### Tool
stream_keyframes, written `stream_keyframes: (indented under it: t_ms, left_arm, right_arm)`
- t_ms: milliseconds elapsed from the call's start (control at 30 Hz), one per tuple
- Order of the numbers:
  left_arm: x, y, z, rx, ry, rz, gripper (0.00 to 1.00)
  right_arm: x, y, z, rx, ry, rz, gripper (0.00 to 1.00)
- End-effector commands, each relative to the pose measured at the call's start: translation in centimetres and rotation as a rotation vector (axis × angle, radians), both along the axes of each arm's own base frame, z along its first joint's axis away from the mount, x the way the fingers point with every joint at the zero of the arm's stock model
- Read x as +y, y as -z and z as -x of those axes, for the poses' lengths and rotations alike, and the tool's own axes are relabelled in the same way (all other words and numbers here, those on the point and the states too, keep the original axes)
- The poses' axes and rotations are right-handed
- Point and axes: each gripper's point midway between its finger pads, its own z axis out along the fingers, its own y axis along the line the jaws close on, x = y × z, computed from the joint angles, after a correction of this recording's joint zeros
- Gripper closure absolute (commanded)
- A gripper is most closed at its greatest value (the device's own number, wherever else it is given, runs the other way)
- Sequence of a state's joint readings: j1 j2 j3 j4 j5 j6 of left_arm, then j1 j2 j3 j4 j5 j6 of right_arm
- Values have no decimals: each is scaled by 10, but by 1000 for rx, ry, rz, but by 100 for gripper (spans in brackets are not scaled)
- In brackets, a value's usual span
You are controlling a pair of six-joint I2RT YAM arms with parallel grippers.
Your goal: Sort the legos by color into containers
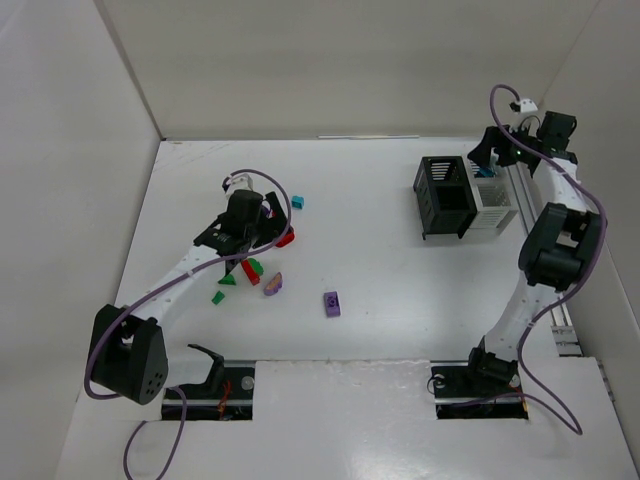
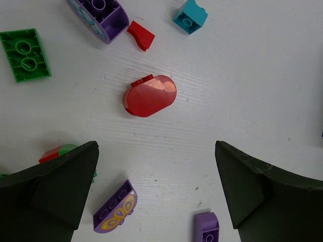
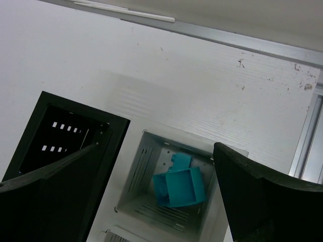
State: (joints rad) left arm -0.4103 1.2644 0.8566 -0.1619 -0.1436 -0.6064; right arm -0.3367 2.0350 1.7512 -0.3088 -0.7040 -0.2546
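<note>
Toward 9 o'clock on the table, as the top camera sees it, the loose legos lie scattered. The left gripper hangs over them with its jaws spread wide and nothing between them. At 12 o'clock from the fingers in the left wrist view, a red rounded brick lies flat, its long axis running from 8 to 2 o'clock. A green plate lies at 10 o'clock from it, long axis from 11 to 5 o'clock. A teal brick sits at 1 o'clock, a small red wedge at 12 o'clock, and a purple curved piece at 11 o'clock, cut by the frame edge. At 7 o'clock a purple brick with a yellow butterfly points from 7 to 1 o'clock.

The containers stand at 2 o'clock on the table. The right gripper hovers above them, likewise released and empty. Below it a white bin holds teal bricks, and the black bin stands just beside it at 9 o'clock.
</note>
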Motion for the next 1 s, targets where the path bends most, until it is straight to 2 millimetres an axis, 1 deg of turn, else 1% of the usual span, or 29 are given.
stream_keyframes:
  t_ms: [0, 33, 67, 100, 133, 167, 200, 267, 300, 333, 367, 400, 433, 467, 500, 533, 567, 600, 633, 667, 700, 733, 767, 800, 833, 867, 900, 933, 967]
  left_arm:
    - [6, -12, 0, -47, -11, -1, 1]
    - [6, -12, 0, -47, -11, -1, 1]
    - [7, -21, 1, -72, -12, 10, 1]
    - [8, -19, 5, -65, -12, 7, 1]
    - [11, -24, 5, -80, -29, 11, 1]
    - [14, -26, 6, -78, -49, 25, 1]
    - [18, -30, 10, -81, -66, 24, 1]
    - [22, -34, 16, -79, -93, 37, 1]
    - [28, -40, 22, -85, -117, 38, 1]
    - [28, -42, 25, -84, -136, 63, 1]
    - [32, -46, 27, -91, -153, 64, 1]
    - [34, -44, 32, -86, -153, 61, 1]
    - [38, -51, 37, -102, -170, 73, 1]
    - [38, -52, 39, -106, -178, 87, 1]
    - [41, -53, 42, -110, -185, 83, 1]
    - [45, -50, 46, -100, -198, 79, 1]
    - [46, -56, 50, -115, -203, 95, 1]
    - [48, -58, 52, -122, -223, 105, 1]
    - [50, -56, 55, -116, -231, 112, 1]
    - [53, -62, 58, -133, -247, 119, 1]
    - [54, -65, 60, -145, -247, 126, 1]
    - [55, -64, 62, -148, -247, 128, 1]
    - [55, -68, 62, -171, -247, 140, 1]
    - [55, -71, 63, -180, -246, 146, 1]
    - [52, -73, 63, -185, -234, 159, 1]
    - [52, -72, 65, -187, -221, 158, 1]
    - [49, -77, 65, -202, -209, 176, 1]
    - [48, -81, 63, -218, -203, 177, 1]
    - [47, -76, 64, -206, -196, 176, 1]
  right_arm:
    - [27, -47, 3, -115, -82, 23, 0]
    - [32, -62, -1, -154, -115, 94, 0]
    - [40, -73, 0, -170, -138, 153, 0]
    - [42, -77, -3, -161, -116, 244, 0]
    - [83, -92, 0, -179, -199, 328, 0]
    - [104, -100, 1, -197, -227, 379, 0]
    - [152, -101, 5, -216, -295, 442, 0]
    - [204, -100, 11, -261, -392, 470, 0]
    - [226, -96, 12, -270, -424, 473, 0]
    - [250, -88, 17, -275, -478, 458, 0]
    - [290, -88, 25, -305, -557, 437, 0]
    - [311, -69, 27, -283, -614, 419, 0]
    - [333, -63, 31, -293, -672, 392, 0]
    - [360, -53, 39, -288, -724, 386, 0]
    - [377, -36, 34, -277, -755, 390, 0]
    - [393, -26, 38, -271, -789, 382, 0]
    - [409, -17, 43, -275, -835, 376, 0]
    - [435, -8, 52, -281, -880, 371, 0]
    - [449, 10, 48, -269, -896, 376, 0]
    - [459, 18, 45, -267, -892, 393, 0]
    - [473, 25, 49, -264, -909, 399, 0]
    - [478, 35, 41, -259, -911, 400, 0]
    - [485, 40, 41, -262, -913, 407, 0]
    - [485, 45, 37, -258, -904, 415, 0]
    - [486, 43, 30, -274, -878, 416, 0]
    - [490, 50, 30, -271, -871, 430, 0]
    - [488, 50, 28, -269, -860, 439, 0]
    - [492, 51, 26, -281, -859, 425, 0]
    - [492, 57, 26, -265, -857, 419, 0]
